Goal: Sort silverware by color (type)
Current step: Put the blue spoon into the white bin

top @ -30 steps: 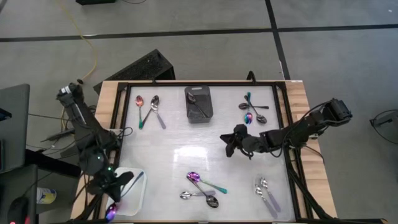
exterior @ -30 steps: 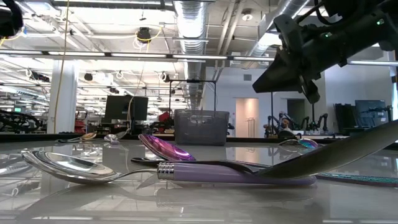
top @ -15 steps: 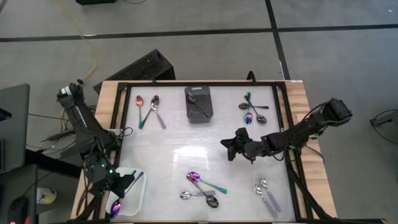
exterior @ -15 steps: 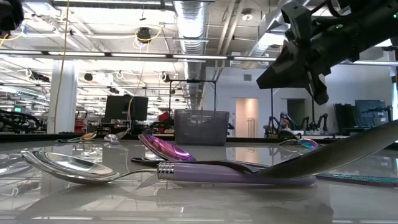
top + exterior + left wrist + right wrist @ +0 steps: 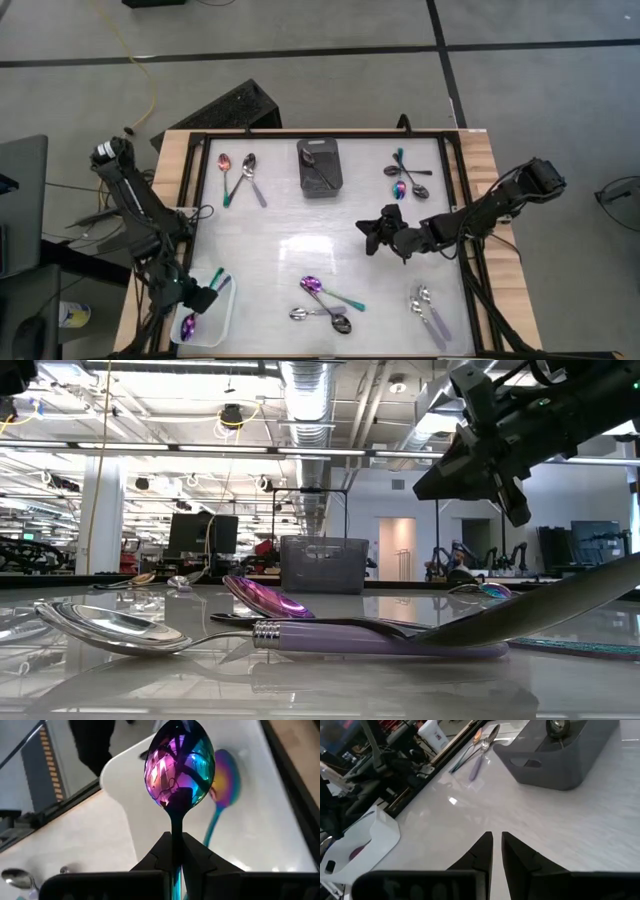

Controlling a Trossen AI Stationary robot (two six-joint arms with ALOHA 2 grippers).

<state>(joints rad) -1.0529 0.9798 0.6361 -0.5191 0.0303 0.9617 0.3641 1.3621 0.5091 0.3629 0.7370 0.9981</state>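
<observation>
Left gripper point(image 5: 172, 851) clamped on rainbow spoon point(image 5: 180, 765) above white tray point(image 5: 125, 775); thin-handle grip may slip, dropping it outside.

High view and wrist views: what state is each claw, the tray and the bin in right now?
Left claw: shut on a rainbow spoon, over the white tray.
Right claw: nearly closed, holding nothing, mid-table.
White tray: holds another rainbow spoon.
Black bin: holds a dark spoon.
</observation>
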